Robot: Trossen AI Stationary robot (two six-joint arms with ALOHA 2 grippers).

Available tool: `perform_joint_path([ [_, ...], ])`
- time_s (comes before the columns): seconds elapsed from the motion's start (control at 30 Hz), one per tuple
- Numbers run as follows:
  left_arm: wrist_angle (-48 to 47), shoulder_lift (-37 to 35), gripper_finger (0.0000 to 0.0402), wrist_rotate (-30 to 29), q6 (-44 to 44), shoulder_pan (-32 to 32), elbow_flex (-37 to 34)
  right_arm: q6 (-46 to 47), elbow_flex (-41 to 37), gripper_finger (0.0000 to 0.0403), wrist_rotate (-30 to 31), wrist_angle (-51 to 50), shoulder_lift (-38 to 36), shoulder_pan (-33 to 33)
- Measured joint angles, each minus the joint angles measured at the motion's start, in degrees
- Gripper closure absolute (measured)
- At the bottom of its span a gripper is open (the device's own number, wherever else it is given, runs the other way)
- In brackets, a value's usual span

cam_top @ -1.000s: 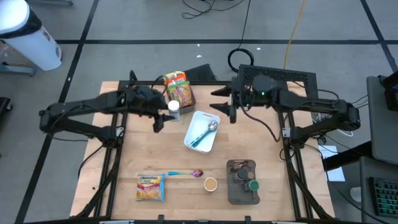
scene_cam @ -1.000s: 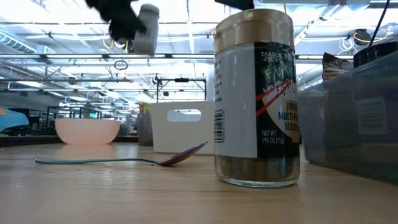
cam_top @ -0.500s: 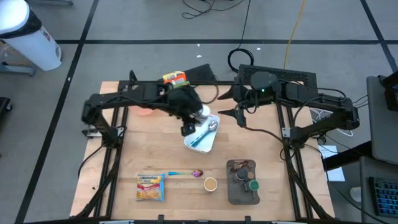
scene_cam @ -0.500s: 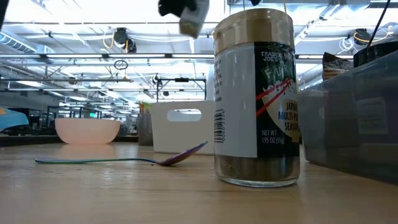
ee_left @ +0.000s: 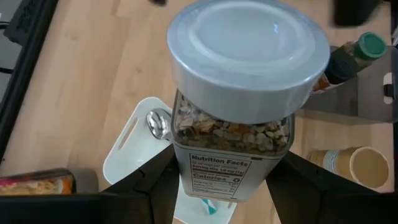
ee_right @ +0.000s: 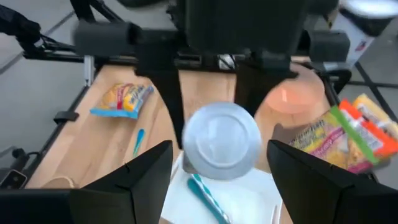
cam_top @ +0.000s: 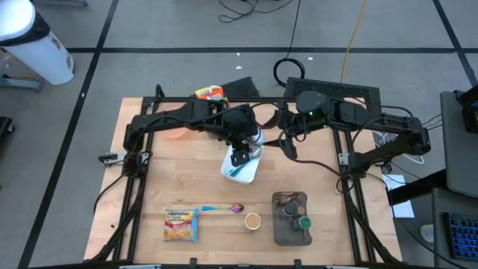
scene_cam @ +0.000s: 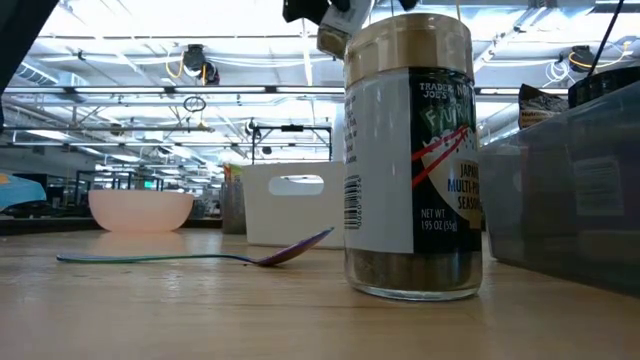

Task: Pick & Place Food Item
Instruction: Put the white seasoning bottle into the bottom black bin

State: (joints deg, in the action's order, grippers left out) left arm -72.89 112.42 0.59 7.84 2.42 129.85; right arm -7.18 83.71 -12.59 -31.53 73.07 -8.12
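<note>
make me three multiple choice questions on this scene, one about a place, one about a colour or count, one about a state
1. Where is the jar that the left gripper holds?
A. above the white tray
B. flat on the table by the noodle packet
C. in the dark bin

2. How many spoons show in the high view?
A. none
B. two
C. five

3. How does the right gripper stand?
A. shut on the jar
B. shut on a spoon
C. open, holding nothing

Answers:
1. A, the left wrist view shows the jar held with the tray below it.
2. B, the spoon in the tray and the purple spoon on the table.
3. C, its fingers stand apart in the right wrist view, with the jar's grey lid farther off between them.
</note>
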Motion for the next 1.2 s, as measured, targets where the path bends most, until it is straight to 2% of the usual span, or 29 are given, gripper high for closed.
perform_joint_path([
  [0.17,-0.13,-0.19,0.0193,0.6,0.21,-0.16,0.13,0.53,0.01,0.0149,0.16,0.52,2.01,0.0],
  [0.43,-0.36,-0.17,0.0193,0.43,0.19,-0.79,0.13,2.03,-0.08,0.0149,-4.44,4.36,5.52,0.0],
  [0.77,-0.7,-0.3,0.0194,0.71,-0.2,-1.08,0.13,3.52,-0.08,0.015,-8.41,6.77,5.65,-0.04],
  [1.07,-1.2,-0.32,0.0194,1.17,0.26,-1.22,0.13,6.37,-2.16,0.019,-8.59,9.41,5.55,-0.03],
  [1.2,-1.31,-0.32,0.0194,1.15,0.28,-1.22,0.13,6.67,-2.24,0.0196,-8.56,9.65,5.52,0.02],
])
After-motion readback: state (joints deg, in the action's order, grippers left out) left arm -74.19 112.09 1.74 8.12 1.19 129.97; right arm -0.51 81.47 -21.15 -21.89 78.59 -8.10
